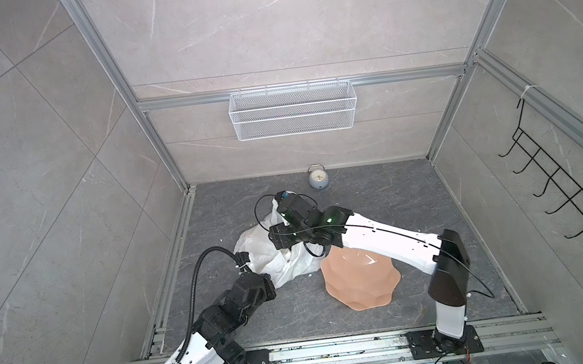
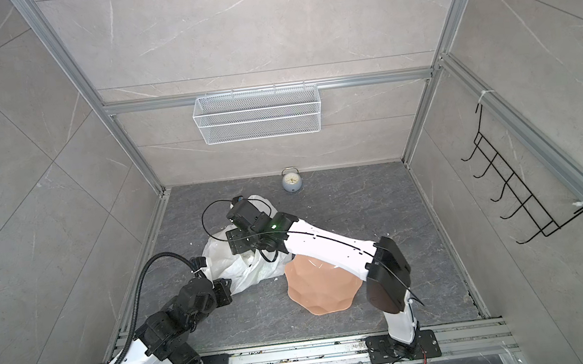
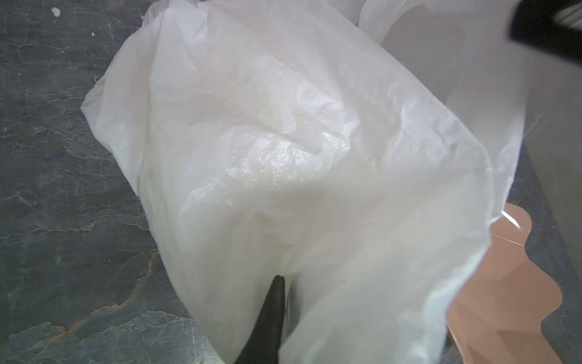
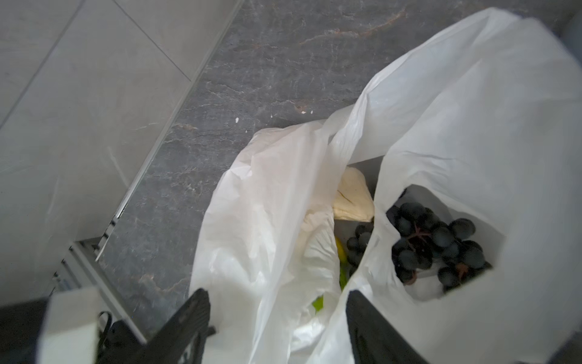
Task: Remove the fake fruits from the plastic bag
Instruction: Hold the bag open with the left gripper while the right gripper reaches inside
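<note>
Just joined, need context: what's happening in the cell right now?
Two arms work on a white plastic bag. The right claw hangs open at its mouth, plastic between the fingers. Inside: a dark grape bunch, a beige fruit, something yellow-green. The left claw is at the bag's near edge; plastic hides its grip. No fruit shows outside; the peach-pink bowl beside it looks empty.

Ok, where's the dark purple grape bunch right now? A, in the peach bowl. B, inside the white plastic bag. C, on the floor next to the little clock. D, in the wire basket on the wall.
B: the right wrist view shows the grape bunch lying inside the open plastic bag, with the white film all around it.
</note>
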